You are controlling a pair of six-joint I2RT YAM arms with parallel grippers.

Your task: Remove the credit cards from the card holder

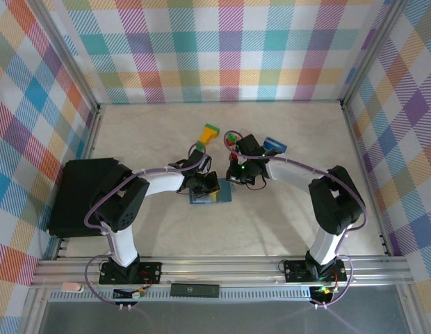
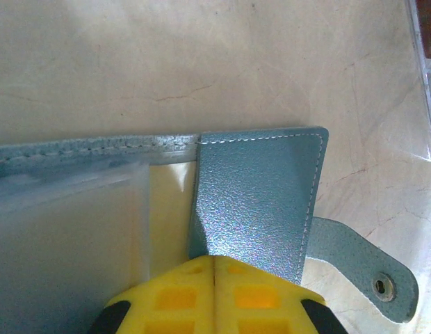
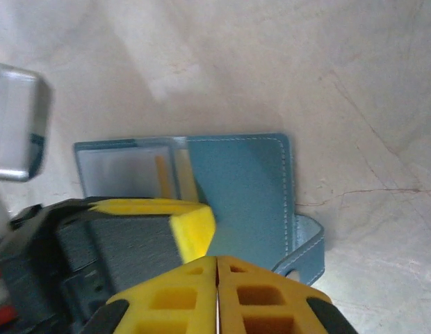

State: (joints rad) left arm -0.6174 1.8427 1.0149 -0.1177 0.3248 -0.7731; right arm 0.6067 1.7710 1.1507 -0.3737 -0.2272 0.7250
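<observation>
Left tool (image 2: pixel 214 261) closed, resting on card holder (image 2: pixel 257 195), right tool (image 3: pixel 217 263) closed

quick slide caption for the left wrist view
left fingers, shut, at the open card holder's flap on the pale table

Walls (image 1: pixel 229 49): three sides, pastel plaid panels in many colours | Frame posts (image 1: pixel 66 52): bare aluminium at the corners | Worktop (image 1: pixel 285 229): pale cream, marble-look, fine brownish veins, matt | Rail (image 1: pixel 222 268): slotted aluminium along near edge | Light: even, from above, soft shadows
</observation>
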